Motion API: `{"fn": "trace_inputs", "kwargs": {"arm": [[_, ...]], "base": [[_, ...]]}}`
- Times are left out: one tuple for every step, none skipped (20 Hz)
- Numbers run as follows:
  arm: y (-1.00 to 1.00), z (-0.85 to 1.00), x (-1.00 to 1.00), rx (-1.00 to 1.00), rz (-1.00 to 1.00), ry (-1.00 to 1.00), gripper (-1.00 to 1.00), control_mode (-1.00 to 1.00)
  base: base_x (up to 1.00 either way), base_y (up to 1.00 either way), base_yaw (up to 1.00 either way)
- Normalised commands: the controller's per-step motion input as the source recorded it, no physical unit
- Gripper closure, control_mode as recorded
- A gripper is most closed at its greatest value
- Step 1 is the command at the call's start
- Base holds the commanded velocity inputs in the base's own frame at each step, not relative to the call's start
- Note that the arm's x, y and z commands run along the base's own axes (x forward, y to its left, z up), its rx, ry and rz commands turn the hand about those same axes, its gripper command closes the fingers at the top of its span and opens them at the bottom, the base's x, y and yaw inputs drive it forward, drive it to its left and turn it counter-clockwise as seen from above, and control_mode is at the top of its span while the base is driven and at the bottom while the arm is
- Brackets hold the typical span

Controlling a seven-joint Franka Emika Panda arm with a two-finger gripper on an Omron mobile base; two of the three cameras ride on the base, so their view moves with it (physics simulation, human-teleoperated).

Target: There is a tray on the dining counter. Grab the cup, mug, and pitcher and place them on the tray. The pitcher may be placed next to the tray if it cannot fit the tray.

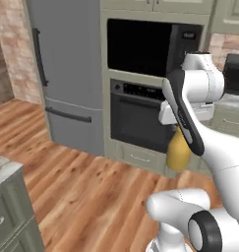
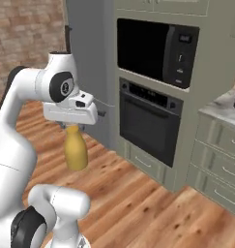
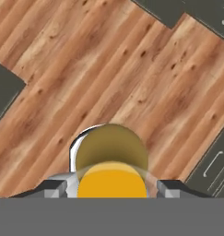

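End effector (image 3: pixel 112 188) around one pitcher (image 2: pixel 76 151), above wood floor (image 1: pixel 91 192)

Pitcher (image 1: pixel 178 152) neck visible between gripper fingers.

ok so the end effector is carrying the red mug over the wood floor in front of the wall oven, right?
Not the mug. The end effector holds the mustard-tan pitcher by its neck, hanging upright; the right base view shows this plainly. The rest is right: it is above the wood floor, in front of the wall oven.
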Motion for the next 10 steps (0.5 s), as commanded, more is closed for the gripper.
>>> {"fn": "trace_inputs", "kwargs": {"arm": [[0.00,0.00,0.00,0.00,0.00,0.00,1.00,1.00],[0.00,0.00,0.00,0.00,0.00,0.00,1.00,1.00],[0.00,0.00,0.00,0.00,0.00,0.00,1.00,1.00],[0.00,0.00,0.00,0.00,0.00,0.00,1.00,1.00],[0.00,0.00,0.00,0.00,0.00,0.00,1.00,1.00],[0.00,0.00,0.00,0.00,0.00,0.00,1.00,1.00],[0.00,0.00,0.00,0.00,0.00,0.00,1.00,1.00],[0.00,0.00,0.00,0.00,0.00,0.00,1.00,1.00],[0.00,0.00,0.00,0.00,0.00,0.00,1.00,1.00],[0.00,0.00,0.00,0.00,0.00,0.00,1.00,1.00]], "base": [[0.81,-0.59,0.59],[0.82,-0.63,0.57],[0.81,-0.77,0.51],[0.80,-0.79,0.50],[0.75,-0.82,0.50],[0.72,-0.84,0.49],[0.71,-0.80,0.50],[0.68,-0.78,0.51],[0.67,-0.78,0.51],[0.68,-0.76,0.51]]}}
